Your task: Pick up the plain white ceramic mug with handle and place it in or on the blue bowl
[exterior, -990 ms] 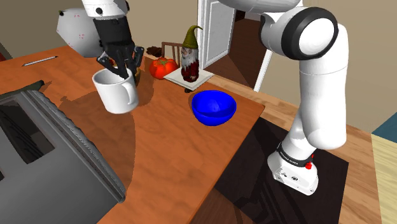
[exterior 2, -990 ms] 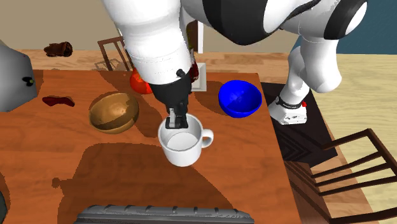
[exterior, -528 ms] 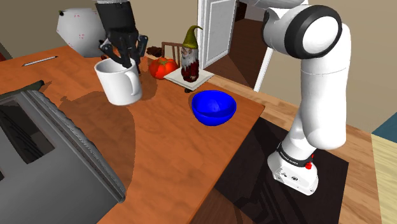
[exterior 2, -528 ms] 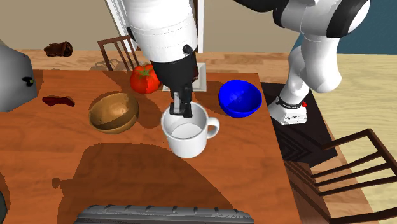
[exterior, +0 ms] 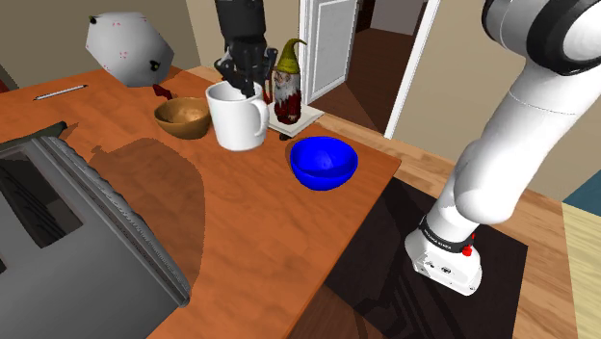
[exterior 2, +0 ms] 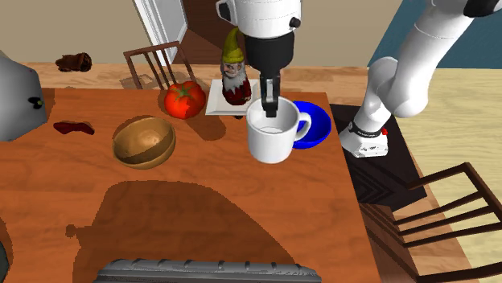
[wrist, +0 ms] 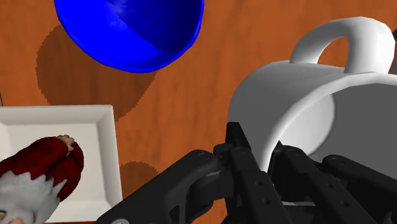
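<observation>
The white mug [exterior: 237, 118] [exterior 2: 274, 132] [wrist: 305, 108] hangs in the air above the wooden table, handle toward the blue bowl [exterior: 324, 162] [exterior 2: 310, 125] [wrist: 131, 31]. My black gripper [exterior: 241, 85] [exterior 2: 269, 108] [wrist: 264, 167] is shut on the mug's rim, one finger inside and one outside. In the second exterior view the mug overlaps the bowl's near left edge. In the shoulder view it floats to the left of the bowl, in front of the gnome.
A gnome figure [exterior: 287, 84] [exterior 2: 234, 72] [wrist: 39, 168] stands on a white square plate [exterior 2: 220, 98] [wrist: 60, 130]. A tomato [exterior 2: 183, 100] and a brown wooden bowl [exterior: 184, 117] [exterior 2: 144, 141] lie further along the table. A chair [exterior 2: 425, 215] stands beside the table.
The gripper has carried the mug up and across the table toward the blue bowl, past the wooden bowl and the tomato. Its grip on the rim is unchanged.
</observation>
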Available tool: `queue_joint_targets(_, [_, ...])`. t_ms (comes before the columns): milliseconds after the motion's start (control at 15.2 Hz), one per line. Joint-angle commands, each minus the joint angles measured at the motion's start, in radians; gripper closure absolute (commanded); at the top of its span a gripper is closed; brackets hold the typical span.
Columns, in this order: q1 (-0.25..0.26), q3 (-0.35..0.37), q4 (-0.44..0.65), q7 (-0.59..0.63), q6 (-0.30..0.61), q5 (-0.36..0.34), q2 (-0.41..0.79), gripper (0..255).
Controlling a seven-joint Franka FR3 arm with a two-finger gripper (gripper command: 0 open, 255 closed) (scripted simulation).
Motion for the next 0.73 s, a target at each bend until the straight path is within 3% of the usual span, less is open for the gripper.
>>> queue_joint_targets(0, [-0.023, -0.023, -0.081, -0.046, 0.003, 0.029, -0.082, 255])
queue_joint_targets(660, [-0.066, -0.172, -0.409, -0.254, -0.043, 0.088, -0.451, 255])
